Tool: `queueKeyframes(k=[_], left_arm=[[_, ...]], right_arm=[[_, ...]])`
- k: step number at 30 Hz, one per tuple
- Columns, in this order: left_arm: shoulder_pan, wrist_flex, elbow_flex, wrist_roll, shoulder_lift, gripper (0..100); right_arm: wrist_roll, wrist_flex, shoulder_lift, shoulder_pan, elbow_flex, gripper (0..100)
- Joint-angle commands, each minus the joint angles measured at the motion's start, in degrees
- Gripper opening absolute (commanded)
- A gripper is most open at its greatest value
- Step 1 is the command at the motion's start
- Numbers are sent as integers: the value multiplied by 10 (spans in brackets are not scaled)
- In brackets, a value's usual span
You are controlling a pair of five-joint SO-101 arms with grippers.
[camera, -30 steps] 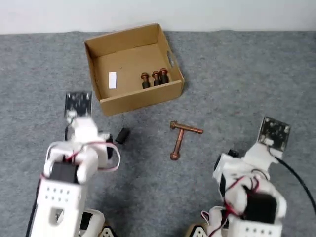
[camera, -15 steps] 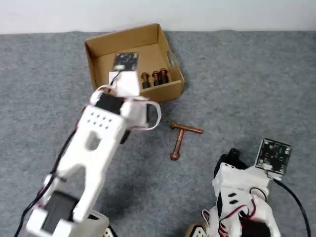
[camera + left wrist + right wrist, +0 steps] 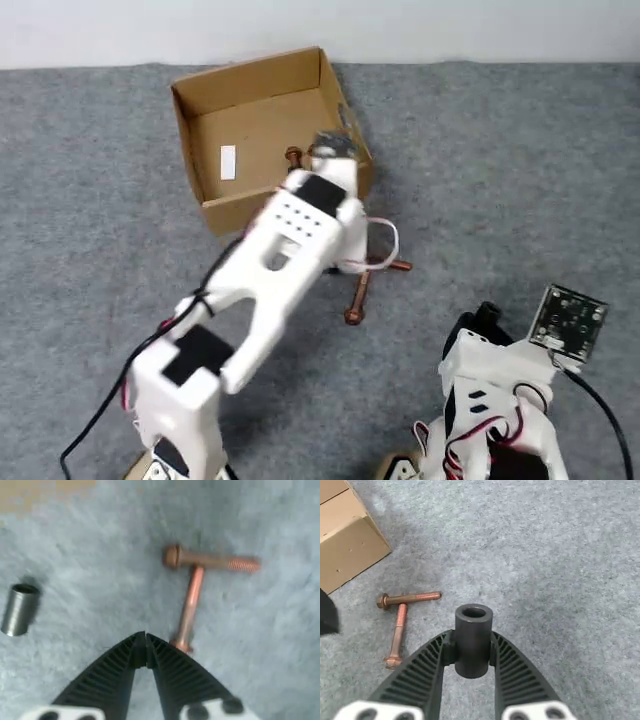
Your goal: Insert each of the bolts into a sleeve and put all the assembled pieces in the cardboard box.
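Note:
Two copper bolts [image 3: 210, 561] [image 3: 189, 607] lie in a T on the grey carpet, one [image 3: 357, 296] poking out from under my left arm. My left gripper [image 3: 145, 650] hangs shut and empty just above the head end of the nearer bolt. A loose black sleeve [image 3: 20, 609] lies on the carpet off to one side of it. My right gripper [image 3: 472, 645] is shut on a second black sleeve [image 3: 473, 630], held upright with its bore open upward, back from the bolts [image 3: 410, 598]. The cardboard box [image 3: 205, 120] holds assembled pieces [image 3: 292, 156], partly covered by the left arm.
The box's front corner [image 3: 350, 545] stands close behind the bolts. My left arm [image 3: 280, 250] stretches diagonally across the middle of the table. The right arm's base [image 3: 500, 400] sits at the near right. Open carpet lies to the right.
My left arm has swung from the near left out across the table, past the box, to above the bolts. The right arm stayed almost in place with its sleeve.

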Motion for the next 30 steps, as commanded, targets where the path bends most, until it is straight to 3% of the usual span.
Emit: queueKeyframes(k=[1,5,15,18,21,30], left_arm=[[25,43,-52,-22,36,139],[29,78,-100,-25,92,246],[25,94,-200,-22,216,245],[25,93,-226,-14,249,179],[24,96,-256,-9,280,16],[26,131,-302,71,222,4]], right_arm=[[6,-15,-1,8,-5,9],[6,-15,-1,8,-4,9],[6,-15,-1,7,-3,9],[6,-15,-1,7,-3,9],[6,-15,-1,7,-3,9],[6,-15,-1,7,-3,9]])
